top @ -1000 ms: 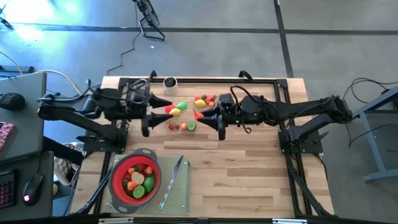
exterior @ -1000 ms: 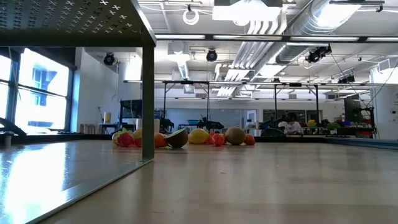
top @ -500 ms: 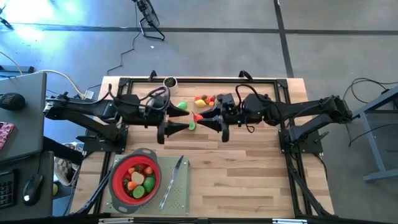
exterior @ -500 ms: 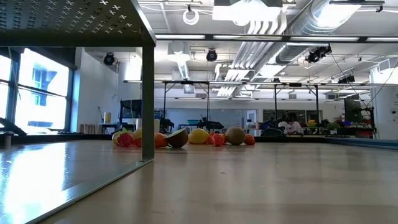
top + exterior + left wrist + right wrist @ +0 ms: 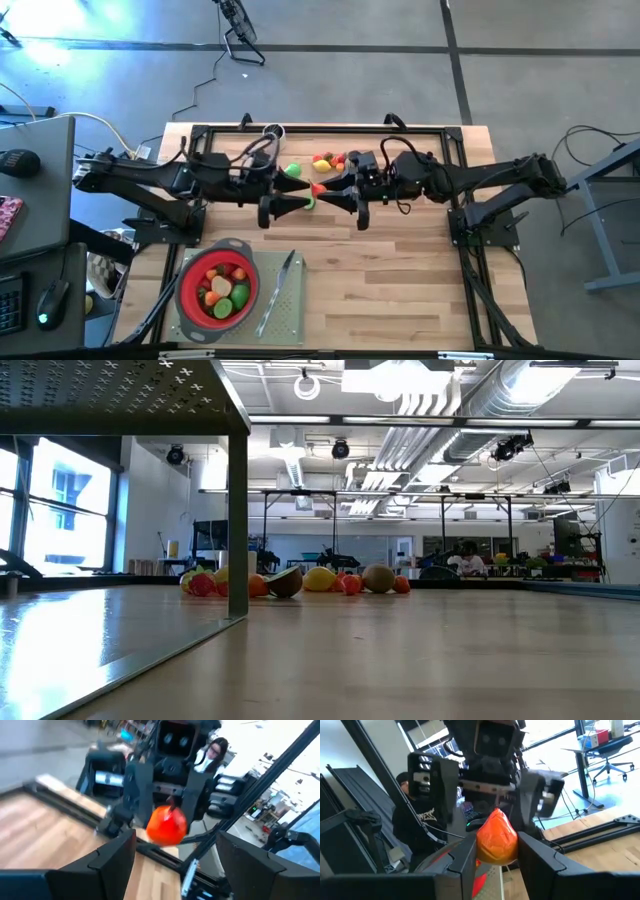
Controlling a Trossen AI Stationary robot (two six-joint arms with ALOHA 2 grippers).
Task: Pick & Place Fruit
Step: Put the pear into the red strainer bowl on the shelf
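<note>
The left hand [image 5: 305,203] has been moved in, open, just short of the red fruit [image 5: 167,825] pinched by the right hand [image 5: 322,197]; it should be moved further in around the fruit first, then closed gently.

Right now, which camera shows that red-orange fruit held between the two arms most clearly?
The right wrist view: the red-orange fruit fills the middle, pinched between the right gripper's fingers. The left wrist view shows it blurred, ahead of open fingers. From above it is only a red speck. The low view misses it.
</note>
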